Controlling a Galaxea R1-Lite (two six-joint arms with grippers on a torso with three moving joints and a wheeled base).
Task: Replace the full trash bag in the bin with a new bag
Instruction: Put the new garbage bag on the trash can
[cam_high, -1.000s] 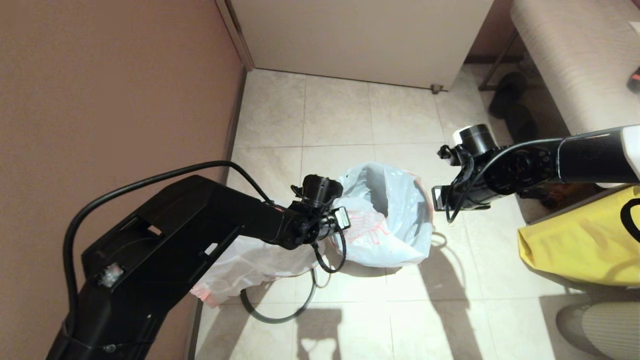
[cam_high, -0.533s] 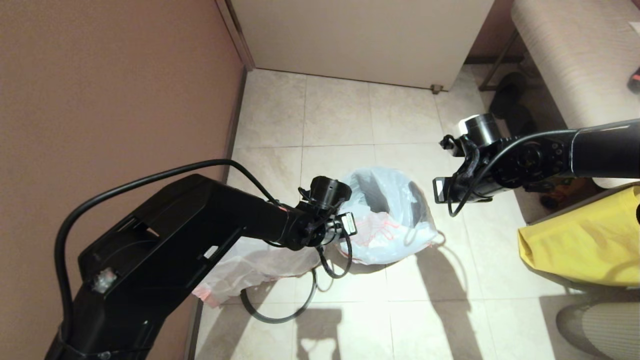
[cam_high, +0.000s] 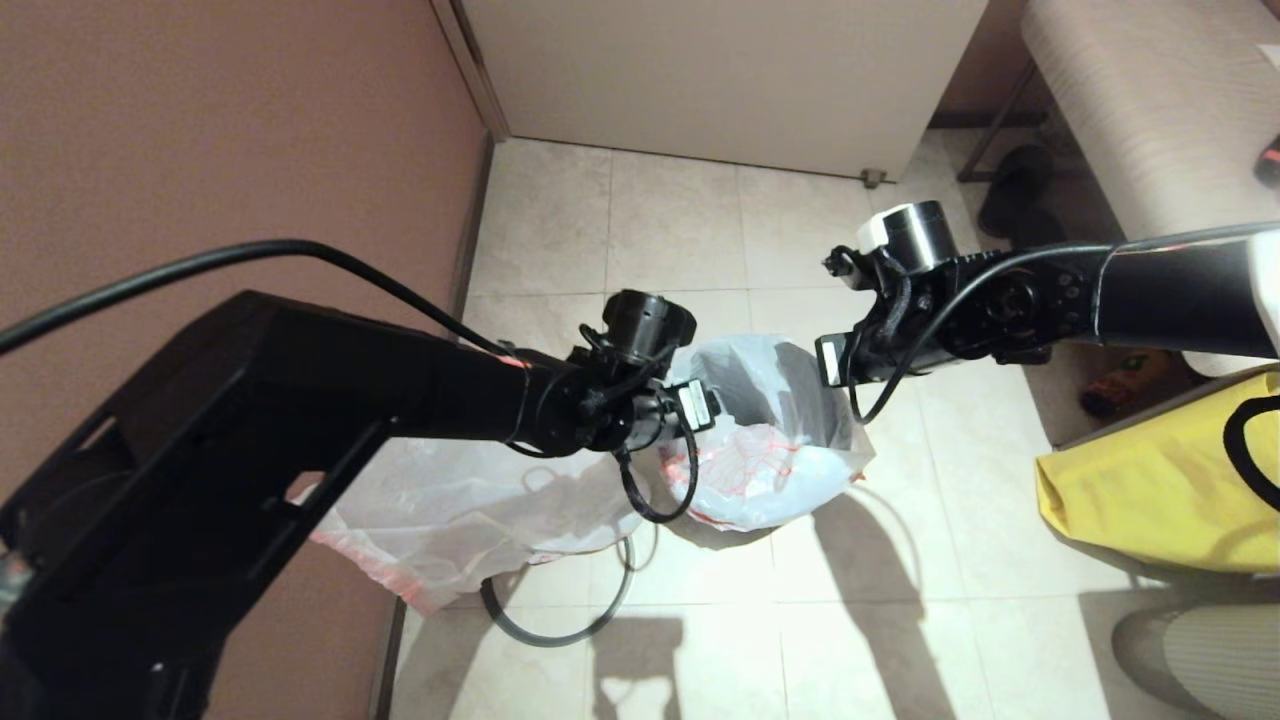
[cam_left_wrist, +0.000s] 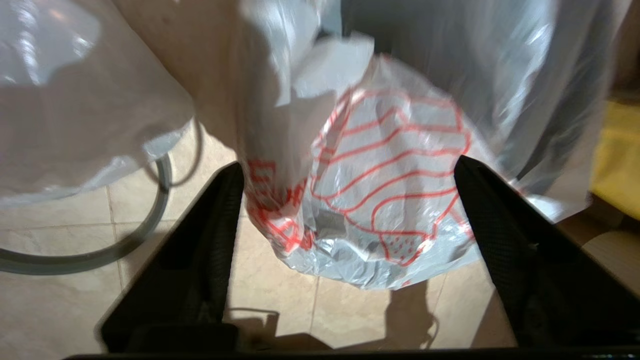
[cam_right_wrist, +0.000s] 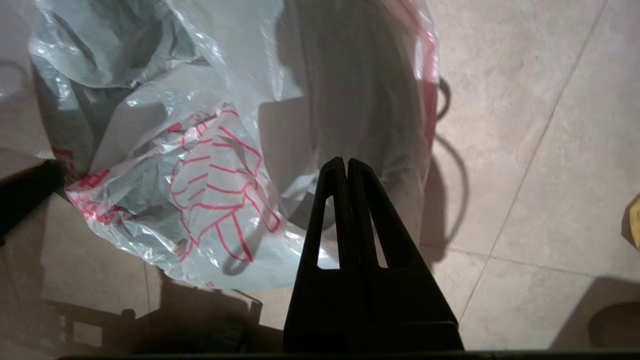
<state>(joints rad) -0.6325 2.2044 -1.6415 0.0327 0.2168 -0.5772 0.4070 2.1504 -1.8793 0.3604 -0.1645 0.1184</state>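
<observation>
The new bag (cam_high: 775, 465), white film with a red-orange line drawing, is draped into and over the light grey bin (cam_high: 745, 385), whose pale wall shows through the film. My left gripper (cam_left_wrist: 347, 164) hangs open just above the bag's near-left side, with the printed film (cam_left_wrist: 390, 165) below its wide-spread fingers and nothing held. Over the bin's right rim, my right gripper (cam_right_wrist: 346, 162) is shut with nothing visible between its fingers. The full trash bag (cam_high: 450, 510) lies on the floor to the left, by the wall. The grey rim ring (cam_high: 560, 625) lies on the tiles beside it.
A brown wall (cam_high: 220, 150) runs along the left and a white cabinet (cam_high: 720, 70) closes the back. A yellow fabric bag (cam_high: 1160, 490) stands at the right, below a pale bench (cam_high: 1150, 110). Bare tiles (cam_high: 700, 220) lie behind the bin.
Both arms have risen, and the right gripper has shifted left over the bin's rim. The new bag's raised mouth has sunk lower onto the bin.
</observation>
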